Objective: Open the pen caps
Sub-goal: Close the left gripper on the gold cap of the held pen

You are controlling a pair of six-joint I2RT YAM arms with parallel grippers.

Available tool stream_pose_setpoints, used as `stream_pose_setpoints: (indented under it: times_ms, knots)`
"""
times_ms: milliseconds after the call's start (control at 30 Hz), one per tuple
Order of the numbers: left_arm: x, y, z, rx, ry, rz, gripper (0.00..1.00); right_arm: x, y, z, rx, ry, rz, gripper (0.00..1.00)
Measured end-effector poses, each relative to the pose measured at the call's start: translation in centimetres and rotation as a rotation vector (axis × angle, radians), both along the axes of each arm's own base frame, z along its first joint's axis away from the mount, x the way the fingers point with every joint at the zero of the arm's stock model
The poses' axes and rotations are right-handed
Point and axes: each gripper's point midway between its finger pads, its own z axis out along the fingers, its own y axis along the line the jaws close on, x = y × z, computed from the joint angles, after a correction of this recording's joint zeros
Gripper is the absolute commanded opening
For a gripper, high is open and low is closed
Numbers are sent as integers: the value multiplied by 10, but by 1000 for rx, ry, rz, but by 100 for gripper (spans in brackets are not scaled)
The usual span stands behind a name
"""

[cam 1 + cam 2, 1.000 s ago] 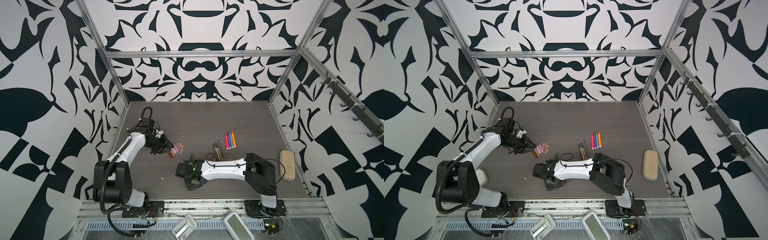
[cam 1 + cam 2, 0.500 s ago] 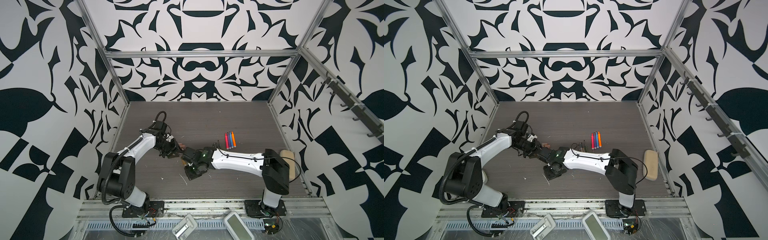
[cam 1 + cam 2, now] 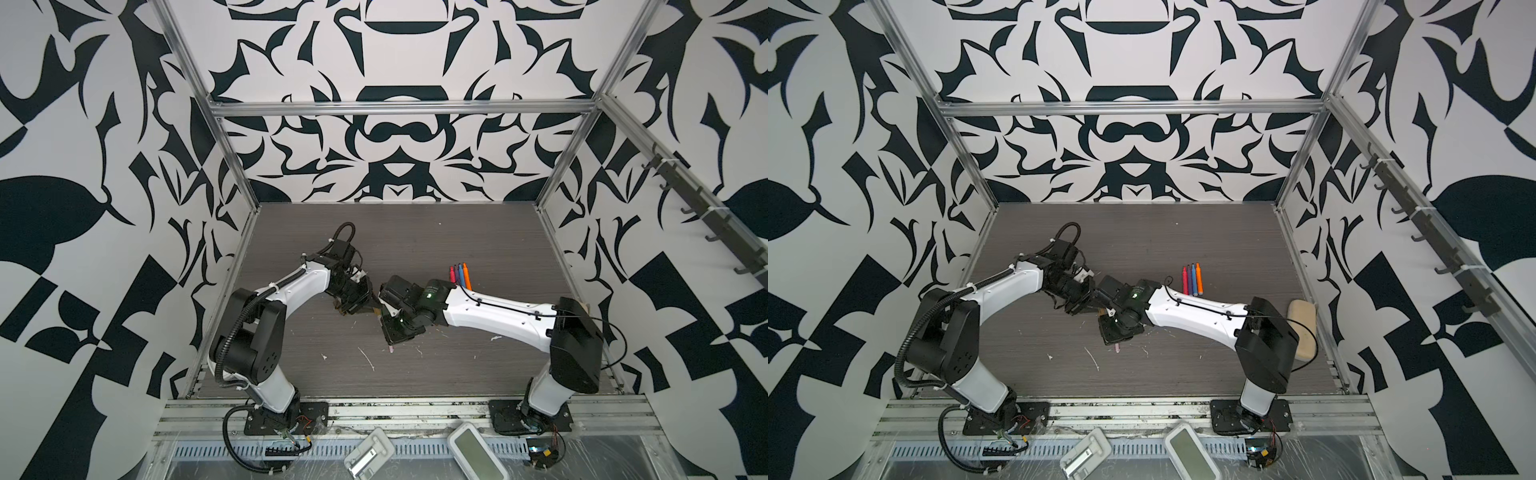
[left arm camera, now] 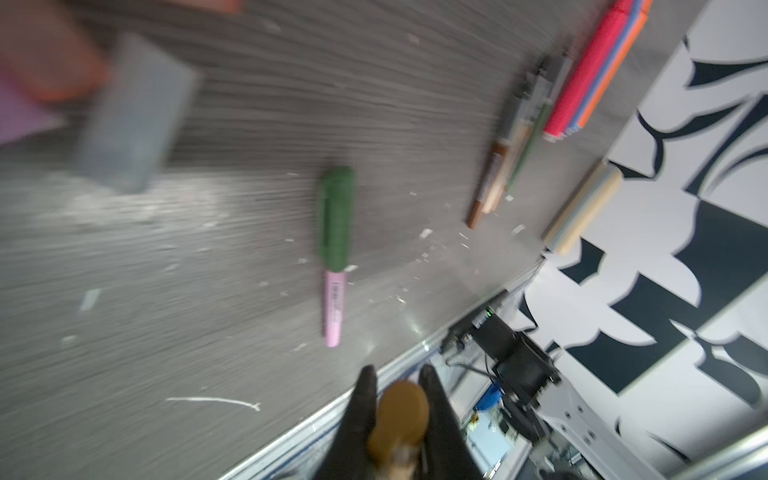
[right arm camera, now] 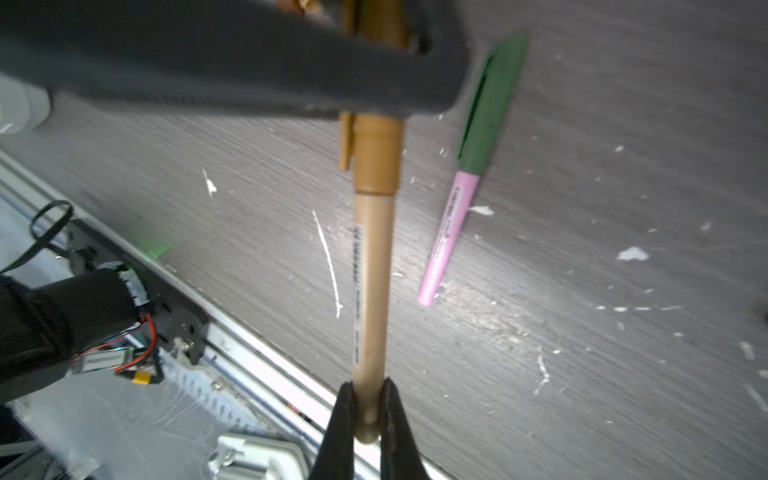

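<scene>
My right gripper (image 5: 368, 411) is shut on the tail end of a tan pen (image 5: 372, 270) held above the table. Its darker tan cap (image 5: 376, 153) is still on the barrel, and the far end of the cap runs between the black fingers (image 5: 249, 62) of my left gripper. In the left wrist view, my left gripper (image 4: 397, 399) is shut on that cap's round end (image 4: 401, 409). In both top views the two grippers meet mid-table, left (image 3: 363, 305) and right (image 3: 386, 309). A pink pen with a green cap (image 5: 490, 108) lies on the table below them.
Several bright pens (image 3: 459, 274) lie in a row behind the right arm. Muted pens (image 4: 507, 158) lie beside them. A tan sponge (image 3: 1302, 328) sits at the right edge. Blurred short coloured pieces (image 4: 41, 62) show near the left wrist camera. White scraps litter the table (image 3: 415, 232).
Both arms have swung in to the middle of the table, the right one lifting the tan pen. My left gripper left the pile of short coloured pieces and has shut on the pen's cap.
</scene>
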Motion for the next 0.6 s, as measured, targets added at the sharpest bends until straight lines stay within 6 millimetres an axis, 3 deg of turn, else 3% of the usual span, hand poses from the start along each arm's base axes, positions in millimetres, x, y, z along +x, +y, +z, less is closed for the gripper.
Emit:
stream_pose_setpoints:
  times_ms: [167, 400, 600]
  knots:
    - [5, -6, 4, -11, -10, -9, 0, 6, -5, 3, 13, 1, -17, 21]
    - [12, -13, 7, -14, -28, -16, 0, 21, -12, 2, 19, 17, -60, 23]
    - [14, -15, 7, -13, -33, -21, 0, 35, -4, -5, 10, 33, -66, 22]
